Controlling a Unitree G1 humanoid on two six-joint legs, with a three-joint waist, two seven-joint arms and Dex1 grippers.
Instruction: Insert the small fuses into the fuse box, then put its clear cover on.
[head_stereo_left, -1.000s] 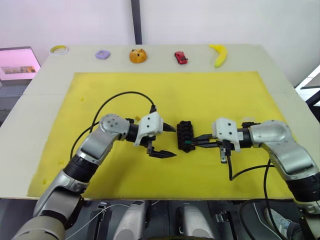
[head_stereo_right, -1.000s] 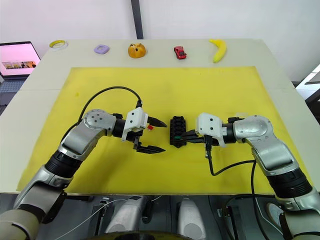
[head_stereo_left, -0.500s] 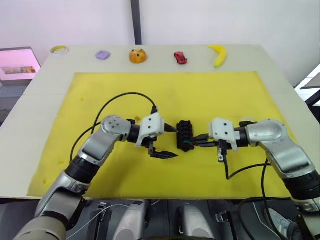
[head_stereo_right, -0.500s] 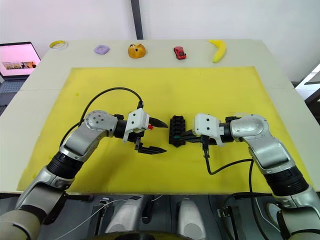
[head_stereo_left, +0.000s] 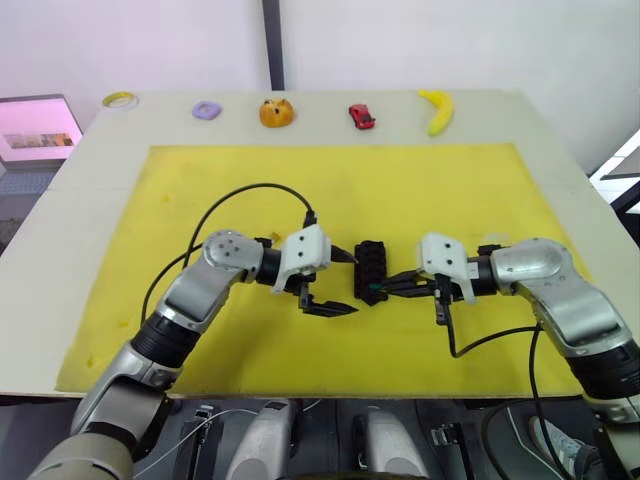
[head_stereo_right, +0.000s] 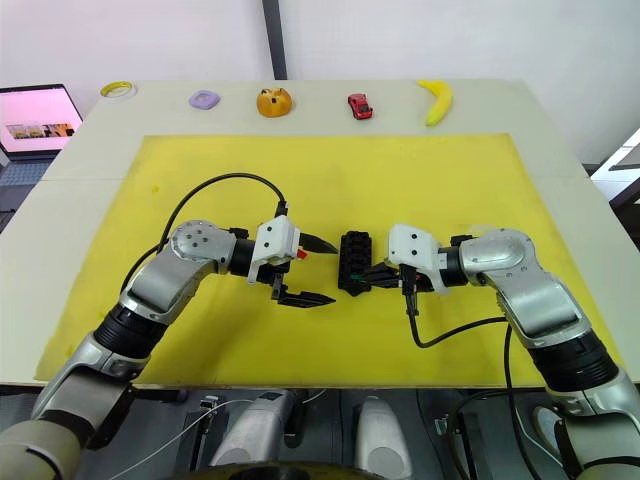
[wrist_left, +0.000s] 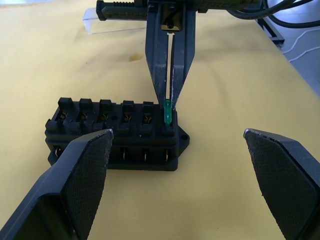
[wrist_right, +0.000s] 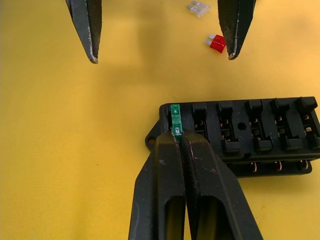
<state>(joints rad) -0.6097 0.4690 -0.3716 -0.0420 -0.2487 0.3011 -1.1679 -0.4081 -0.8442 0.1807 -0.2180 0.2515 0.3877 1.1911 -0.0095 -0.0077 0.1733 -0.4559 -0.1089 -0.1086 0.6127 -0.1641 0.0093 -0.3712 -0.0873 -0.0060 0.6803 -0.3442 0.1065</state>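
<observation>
**Green fuse pinched at the corner slot of the fuse box**

Nearest me, the right end effector (wrist_right: 177, 137) has its two tapered black fingers pressed together on a thin green fuse (wrist_right: 175, 117), a flat translucent chip standing upright at the end slot of the fuse box (head_stereo_left: 371, 270). The box is a black moulded plastic block with two rows of square slots, small metal contacts glinting inside them, and a rounded mounting ear at the end where the fuse stands. It lies on a matte yellow mat (head_stereo_left: 430, 190) that covers most of the pale counter (head_stereo_left: 560, 150).

Just across the box, the left end effector (head_stereo_left: 334, 283) is spread wide, its fingers apart and holding nothing; the pads (wrist_left: 82, 165) have a fine cross-hatched grip texture. One finger reaches close beside the box, the other hangs lower over the mat.

On the mat near the left end effector lie a small red fuse (wrist_right: 216, 43) and a pale, nearly clear one (wrist_right: 198, 8). The clear cover (wrist_left: 112, 22), a glassy rectangular lid, rests flat on the mat beside the right arm.

Along the counter's far edge sit a yellow ring (head_stereo_left: 119, 99), a purple piece (head_stereo_left: 205, 109), an orange rounded object (head_stereo_left: 276, 112), a red toy car (head_stereo_left: 361, 115) and a banana (head_stereo_left: 438, 108).
</observation>
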